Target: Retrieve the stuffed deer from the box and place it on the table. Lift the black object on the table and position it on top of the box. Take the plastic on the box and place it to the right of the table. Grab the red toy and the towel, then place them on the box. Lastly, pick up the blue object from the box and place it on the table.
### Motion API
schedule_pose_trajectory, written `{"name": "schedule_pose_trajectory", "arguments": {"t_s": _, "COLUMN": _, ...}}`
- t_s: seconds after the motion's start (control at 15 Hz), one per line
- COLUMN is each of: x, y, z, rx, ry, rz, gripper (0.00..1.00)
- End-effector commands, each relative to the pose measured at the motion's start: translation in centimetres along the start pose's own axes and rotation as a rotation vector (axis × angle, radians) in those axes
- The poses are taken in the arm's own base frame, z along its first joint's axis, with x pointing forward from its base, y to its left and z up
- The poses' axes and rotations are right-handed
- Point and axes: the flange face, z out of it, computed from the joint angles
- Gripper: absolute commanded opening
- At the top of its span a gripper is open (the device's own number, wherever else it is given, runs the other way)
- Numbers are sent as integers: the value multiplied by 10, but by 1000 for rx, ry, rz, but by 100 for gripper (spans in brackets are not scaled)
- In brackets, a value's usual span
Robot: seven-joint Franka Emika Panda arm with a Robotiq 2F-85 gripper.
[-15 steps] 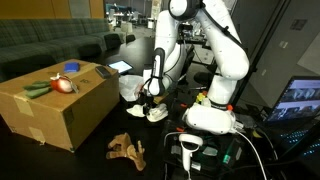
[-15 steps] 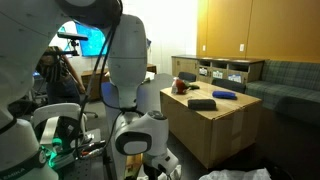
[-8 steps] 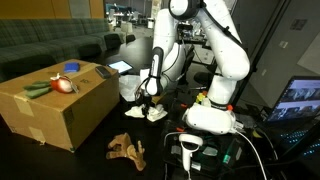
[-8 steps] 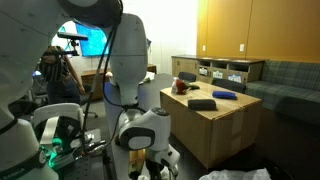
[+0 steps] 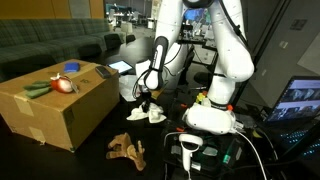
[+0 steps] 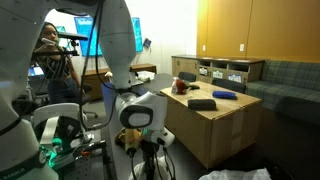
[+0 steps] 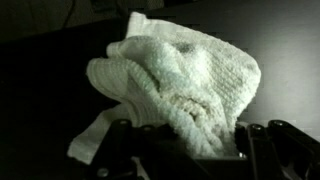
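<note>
While the white towel (image 7: 180,70) fills most of the wrist view, its bunched upper folds sit pinched between the dark fingers (image 7: 122,145) of the hand (image 7: 188,142), which is clenched on the cloth. In an exterior view the hand (image 5: 144,99) hangs low over the dark counter (image 5: 95,155), with the rest of the towel (image 5: 152,113) gathered just beneath it; its lower part lies on the counter. Crumpled pale plastic (image 5: 130,86) lies just behind the hand, near the far corner of the cardboard box (image 5: 60,112). On the box top rest the red toy (image 5: 63,85), a green object (image 5: 37,90) touching or just beside it, and the blue object (image 5: 72,68) farther back. From the opposite side, in an exterior view, the black object (image 6: 202,104) lies flat on the box near the blue object (image 6: 224,95). The stuffed deer (image 5: 127,149) lies on the counter in front of the box's near corner, apart from the towel. The white arm (image 5: 222,50) arches down to the hand from its base beside the counter.
</note>
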Motion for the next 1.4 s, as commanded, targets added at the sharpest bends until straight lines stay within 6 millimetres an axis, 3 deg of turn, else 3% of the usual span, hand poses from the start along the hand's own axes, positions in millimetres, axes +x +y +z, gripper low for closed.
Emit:
{"name": "schedule_pose_trajectory", "arguments": {"t_s": 0.0, "x": -24, "y": -18, "z": -68, "rx": -63, "ry": -9, "rz": 57, "gripper": 11}}
{"name": "schedule_pose_trajectory", "arguments": {"t_s": 0.4, "x": -24, "y": -46, "z": -196, "rx": -184, "ry": 75, "rz": 248, "gripper": 11}}
{"name": "schedule_pose_trajectory", "arguments": {"t_s": 0.73, "x": -10, "y": -73, "z": -304, "rx": -173, "ry": 183, "rz": 369, "gripper": 12}}
{"name": "schedule_pose_trajectory", "arguments": {"t_s": 1.0, "x": 20, "y": -95, "z": -366, "rx": -151, "ry": 264, "rz": 416, "gripper": 11}}
{"name": "schedule_pose_trajectory", "arguments": {"t_s": 1.33, "x": 57, "y": -116, "z": -420, "rx": -105, "ry": 360, "rz": 440, "gripper": 11}}
